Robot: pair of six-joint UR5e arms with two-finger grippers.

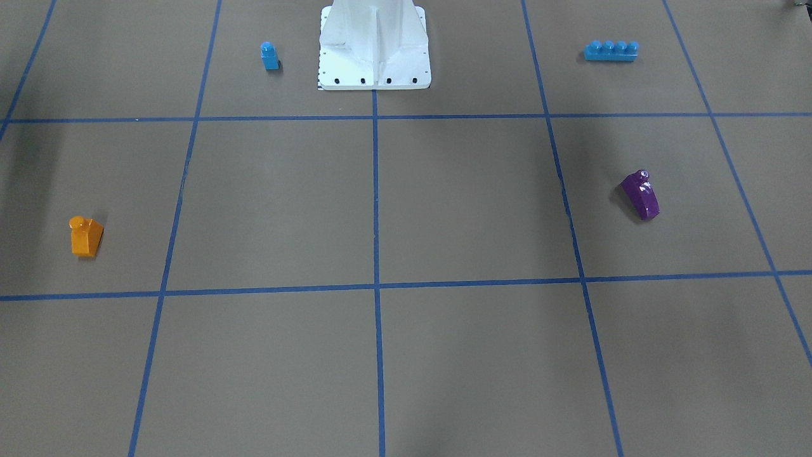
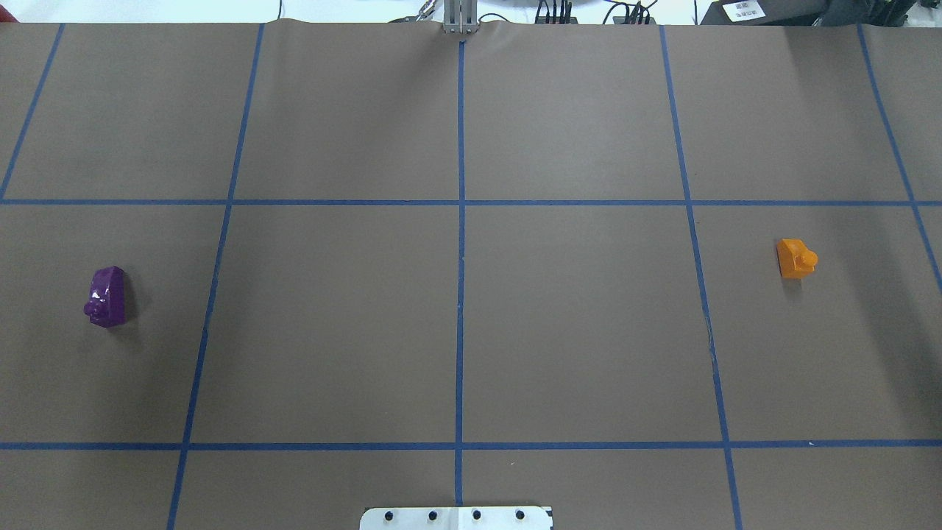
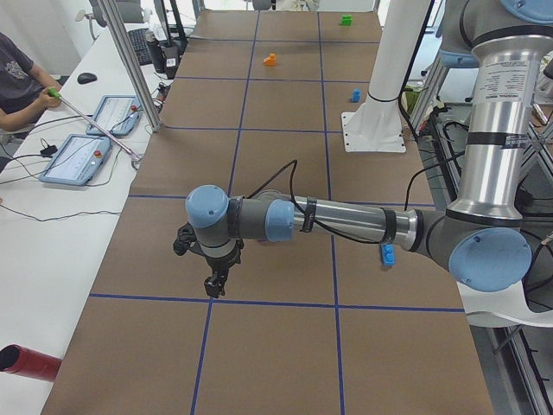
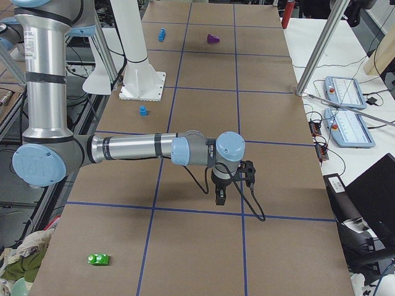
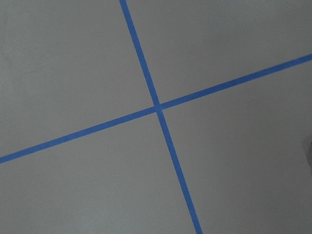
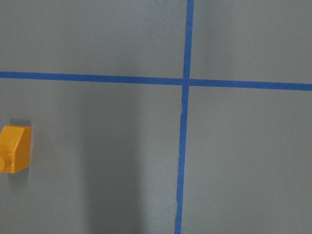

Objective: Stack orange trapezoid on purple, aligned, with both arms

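The orange trapezoid [image 2: 795,258] lies on the brown table at the right of the overhead view, also seen as orange trapezoid [image 1: 85,237] and at the left edge of the right wrist view [image 6: 14,148]. Far from it on the left lies the purple block [image 2: 107,296], also purple block [image 1: 641,195]. Neither arm shows in the overhead or front-facing views. My left gripper [image 3: 212,282] hangs over the table in the left side view, my right gripper [image 4: 220,196] in the right side view. I cannot tell whether either is open or shut.
A small blue block [image 1: 269,56] and a blue four-stud brick [image 1: 611,51] sit either side of the white base mount [image 1: 374,70]. A green block [image 4: 99,259] lies near the right end. A person [image 3: 17,78] sits at the side table with tablets [image 3: 78,160].
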